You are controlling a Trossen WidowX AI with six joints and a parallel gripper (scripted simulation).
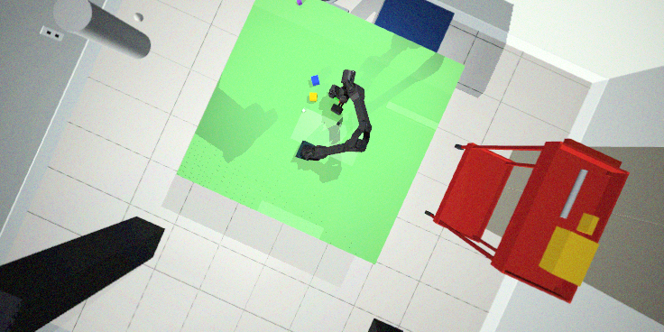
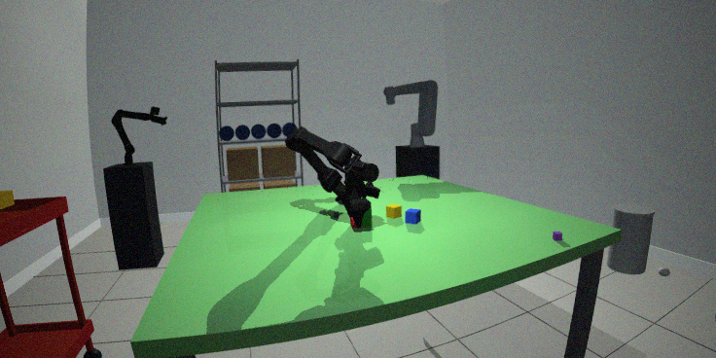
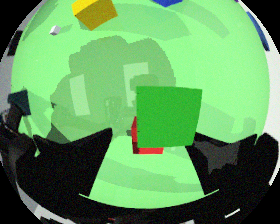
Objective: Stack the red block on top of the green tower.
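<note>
The red block (image 2: 352, 222) (image 3: 151, 150) is low between my two fingers, and in my wrist view the green tower (image 2: 367, 217) (image 3: 168, 117) hides a big part of it, so I see only a red strip at its left and lower side. From outside, the block is just beside the tower, not on top of it; whether these two are touching, I cannot tell. My gripper (image 1: 341, 100) (image 2: 358, 218) (image 3: 147, 132) is spread wide – the black fingers stand well apart, one on each side, and they pinch nothing. If one finger touches the tower's side, I cannot say. The tower is upright, with square top and flat, matte green faces. The table (image 1: 264, 46) (image 2: 450, 266) (image 3: 231, 65) is smooth and of lighter green, with my dark shadow on it. Near the tower there are a yellow block (image 1: 313, 96) (image 2: 394, 211) (image 3: 94, 12) and a blue block (image 1: 315, 79) (image 2: 412, 216) (image 3: 167, 2), both plain cubes in look. A small purple cube (image 1: 299, 1) (image 2: 556, 235) lies well apart, near the table edge.
</note>
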